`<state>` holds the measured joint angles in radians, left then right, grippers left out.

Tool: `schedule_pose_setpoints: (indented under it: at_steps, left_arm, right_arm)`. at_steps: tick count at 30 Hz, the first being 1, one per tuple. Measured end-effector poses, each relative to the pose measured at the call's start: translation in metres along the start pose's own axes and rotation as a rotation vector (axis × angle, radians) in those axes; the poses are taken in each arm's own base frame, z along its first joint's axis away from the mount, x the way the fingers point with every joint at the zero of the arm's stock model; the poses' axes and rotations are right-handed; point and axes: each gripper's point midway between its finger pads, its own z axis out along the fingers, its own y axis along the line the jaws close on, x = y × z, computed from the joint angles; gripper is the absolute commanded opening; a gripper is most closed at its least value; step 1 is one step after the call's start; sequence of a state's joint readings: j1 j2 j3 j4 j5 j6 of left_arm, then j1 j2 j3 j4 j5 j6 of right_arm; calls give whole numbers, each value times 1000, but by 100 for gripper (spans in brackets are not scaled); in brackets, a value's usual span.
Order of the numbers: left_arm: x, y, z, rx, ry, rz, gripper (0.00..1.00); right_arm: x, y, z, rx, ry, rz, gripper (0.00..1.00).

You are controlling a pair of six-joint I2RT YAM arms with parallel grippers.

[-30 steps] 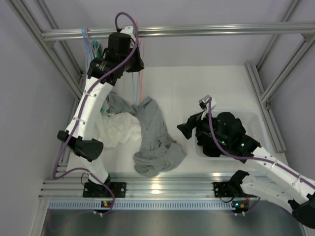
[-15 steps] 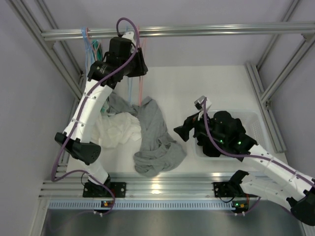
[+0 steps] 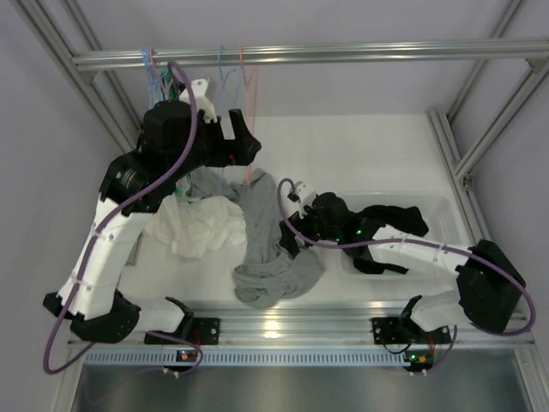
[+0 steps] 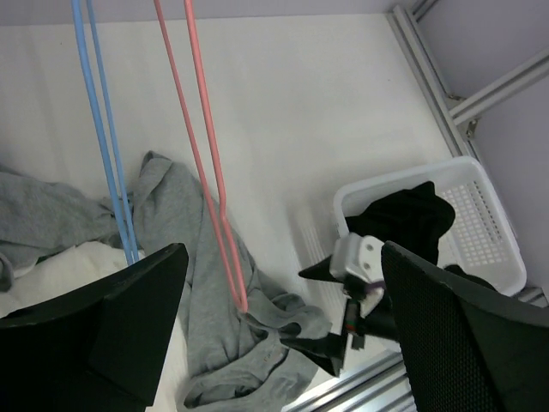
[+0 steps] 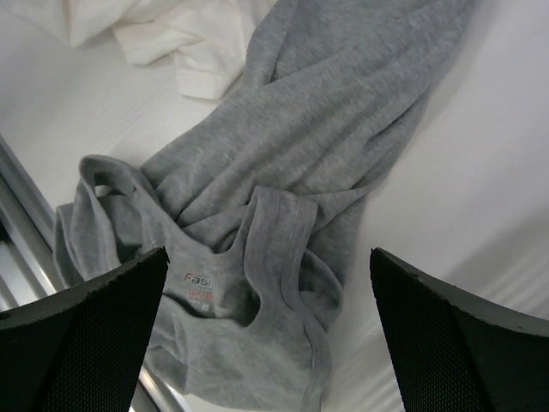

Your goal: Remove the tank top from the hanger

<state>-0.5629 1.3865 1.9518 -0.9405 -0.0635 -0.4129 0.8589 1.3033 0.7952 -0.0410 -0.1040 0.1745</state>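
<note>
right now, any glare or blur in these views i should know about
Top view: bright glare spot on the front rail. Left wrist view: the dark fingers look soft, the pink hanger sharp. Right wrist view: the gray tank top is crisp, evenly lit.

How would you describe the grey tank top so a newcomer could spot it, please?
On the white table, look between the white basket on the right and the heap of white cloth on the left. The tank top lies crumpled there: grey, unlike its white and black neighbours, neck label showing.
</note>
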Motion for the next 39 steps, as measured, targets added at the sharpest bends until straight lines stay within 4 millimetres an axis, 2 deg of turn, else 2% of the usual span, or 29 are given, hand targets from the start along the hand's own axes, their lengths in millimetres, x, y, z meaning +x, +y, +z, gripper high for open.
schedule_pose_setpoints:
  at_steps: [2, 5, 11, 15, 17, 18, 19, 20, 23, 24, 25, 26, 29, 32, 34, 36, 39]
  left_arm:
    - [7, 0, -22, 17, -11, 3, 99]
    - [24, 11, -55, 19, -30, 3, 99]
    - [52, 53, -114, -62, -153, -10, 99]
    - [57, 74, -135, -121, -241, -20, 99]
    - [60, 82, -132, -152, -255, -15, 99]
    - [66, 87, -127, -174, -245, -9, 99]
    - [73, 92, -121, -195, -230, -2, 99]
    - [79, 97, -115, -213, -217, 4, 99]
    - [104, 114, -101, -281, -165, 25, 99]
    - [109, 120, -99, -304, -159, 30, 99]
    - [114, 125, -98, -324, -153, 35, 99]
    - [118, 129, -97, -337, -152, 38, 99]
    - [122, 140, -102, -374, -189, 36, 99]
    - [118, 147, -114, -394, -248, 25, 99]
    - [114, 149, -119, -400, -283, 16, 99]
    - [110, 150, -120, -411, -307, 10, 99]
    - [115, 154, -116, -430, -298, 15, 99]
  right_arm:
    - [8, 0, 15, 19, 36, -19, 99]
    - [21, -6, 37, 61, 80, -51, 99]
    - [50, -12, 75, 142, 168, -97, 99]
    - [67, -8, 92, 179, 207, -110, 99]
    - [74, -10, 100, 212, 218, -103, 98]
    - [70, -10, 106, 237, 200, -96, 96]
    - [68, -10, 109, 251, 191, -87, 91]
    - [66, -11, 113, 270, 175, -79, 74]
    - [62, -14, 114, 347, 136, -64, 42]
    - [63, -17, 112, 386, 123, -65, 35]
    - [63, -18, 110, 409, 112, -63, 11]
    - [66, -20, 106, 437, 105, -68, 0]
    - [72, -27, 86, 500, 84, -67, 0]
    - [71, -34, 54, 528, 69, -73, 0]
    - [49, -31, 32, 513, 6, -60, 0]
    - [8, -21, 8, 476, -110, -36, 0]
    - [-56, -7, -38, 413, -295, -12, 0]
